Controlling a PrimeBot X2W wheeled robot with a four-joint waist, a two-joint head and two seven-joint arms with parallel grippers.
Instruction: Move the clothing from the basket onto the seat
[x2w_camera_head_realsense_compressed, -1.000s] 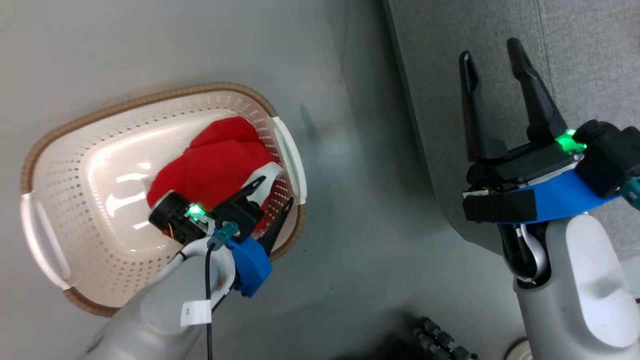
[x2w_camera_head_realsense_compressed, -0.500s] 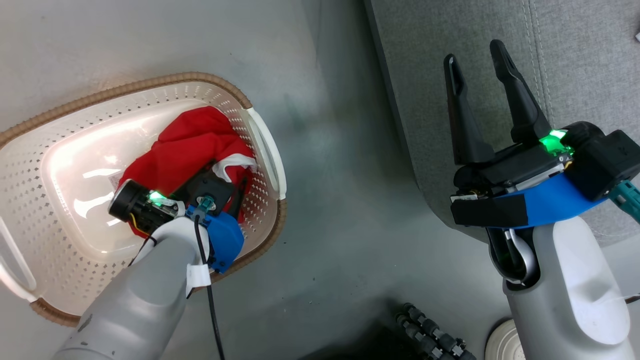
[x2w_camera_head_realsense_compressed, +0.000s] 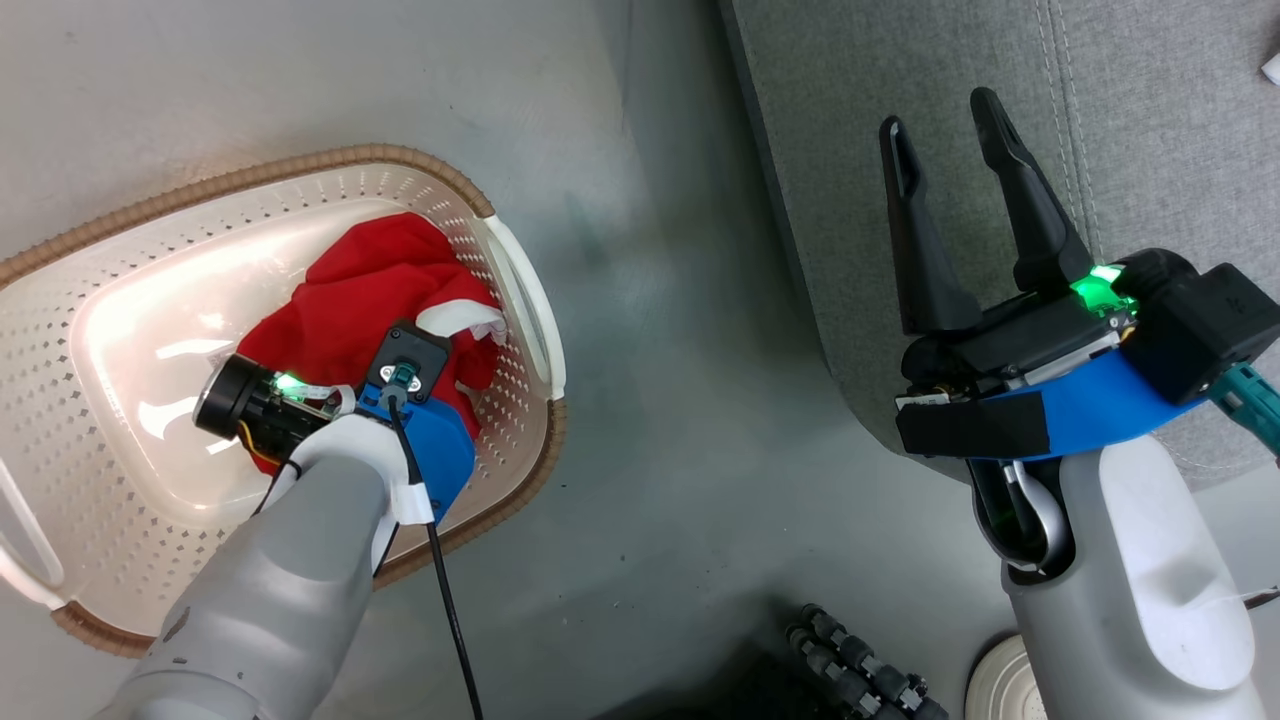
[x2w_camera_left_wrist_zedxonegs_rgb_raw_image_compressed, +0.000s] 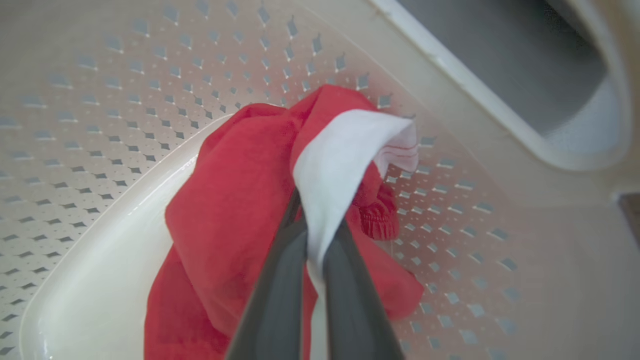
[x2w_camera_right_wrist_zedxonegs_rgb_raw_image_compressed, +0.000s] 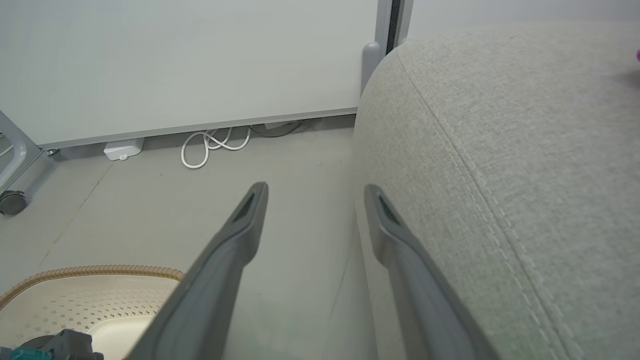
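Observation:
The red clothing (x2w_camera_head_realsense_compressed: 350, 290) lies bunched against the right wall of the cream basket (x2w_camera_head_realsense_compressed: 300, 165) on the floor. In the left wrist view my left gripper (x2w_camera_left_wrist_zedxonegs_rgb_raw_image_compressed: 317, 220) is shut on a white-trimmed fold of the clothing (x2w_camera_left_wrist_zedxonegs_rgb_raw_image_compressed: 240, 200), low inside the basket (x2w_camera_left_wrist_zedxonegs_rgb_raw_image_compressed: 125, 75), and the cloth covers its fingertips. From the head view the left wrist housing (x2w_camera_head_realsense_compressed: 405, 375) hides those fingers. My right gripper (x2w_camera_head_realsense_compressed: 940, 110) stands open and empty above the left edge of the grey seat (x2w_camera_head_realsense_compressed: 1150, 120). The right wrist view shows the right gripper (x2w_camera_right_wrist_zedxonegs_rgb_raw_image_compressed: 315, 189), the seat (x2w_camera_right_wrist_zedxonegs_rgb_raw_image_compressed: 525, 150) and the basket rim (x2w_camera_right_wrist_zedxonegs_rgb_raw_image_compressed: 100, 272).
Grey floor (x2w_camera_head_realsense_compressed: 680, 450) separates the basket from the seat. A black ribbed part (x2w_camera_head_realsense_compressed: 860, 670) and a white round object (x2w_camera_head_realsense_compressed: 1000, 690) sit by my base. Against the far wall lie a white cable loop (x2w_camera_right_wrist_zedxonegs_rgb_raw_image_compressed: 210, 145) and a small white box (x2w_camera_right_wrist_zedxonegs_rgb_raw_image_compressed: 122, 148).
My left gripper went down into the clothing and shut on its white-trimmed fold. The head camera shifted, so the basket sits further left. The right gripper stayed open.

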